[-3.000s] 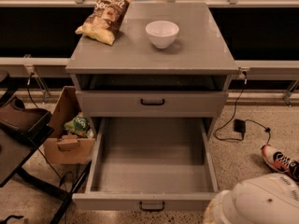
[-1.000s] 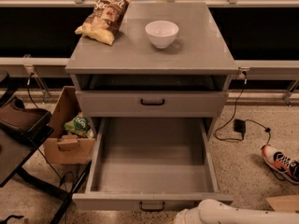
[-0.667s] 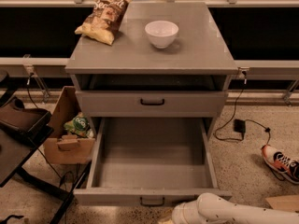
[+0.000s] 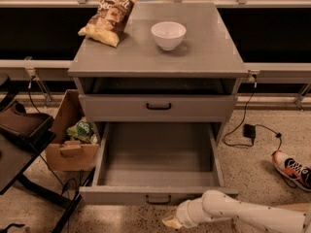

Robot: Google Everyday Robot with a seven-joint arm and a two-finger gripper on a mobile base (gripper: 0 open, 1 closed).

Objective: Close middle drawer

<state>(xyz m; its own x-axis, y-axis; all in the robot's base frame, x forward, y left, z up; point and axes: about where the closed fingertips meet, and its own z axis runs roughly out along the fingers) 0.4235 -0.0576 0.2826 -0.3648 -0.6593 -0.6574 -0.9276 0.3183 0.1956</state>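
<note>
The middle drawer [image 4: 158, 154] hangs wide open, its front lying just beyond the gripper [image 4: 173, 222], which sits low before it, perhaps not quite touching. Whether the gripper is spread or pressed together, I cannot tell.

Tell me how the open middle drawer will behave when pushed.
The wide grey middle drawer is empty, so it probably slides lightly. Its flat front looks stiff. The claw, just below that front, right of the black handle, might skew it slightly.

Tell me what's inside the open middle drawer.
Nothing shows inside the middle drawer: only its bare grey floor. Its front wall hides the nearest strip. The gripper sits outside, below its front.
</note>
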